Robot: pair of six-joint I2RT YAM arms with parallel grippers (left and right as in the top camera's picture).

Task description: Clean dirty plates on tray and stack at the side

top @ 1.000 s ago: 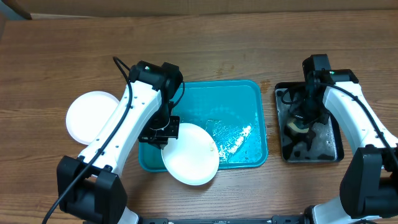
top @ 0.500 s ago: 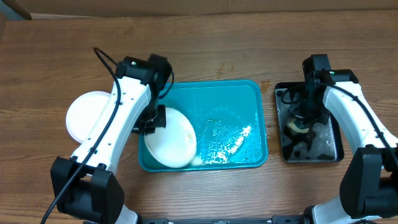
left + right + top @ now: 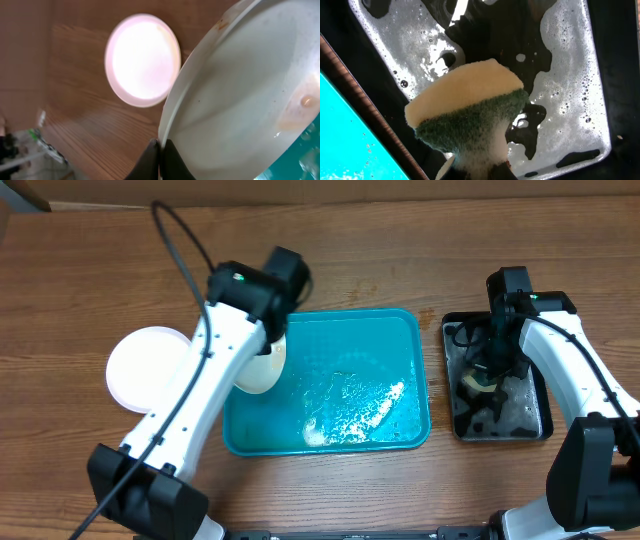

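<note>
Left tool grips a plate by its rim (grip hidden overhead); right tool clamps a sponge.

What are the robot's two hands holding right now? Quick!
Left gripper: shut, pinching the rim of a white plate.
Right gripper: shut on the yellow-and-green sponge.
</note>
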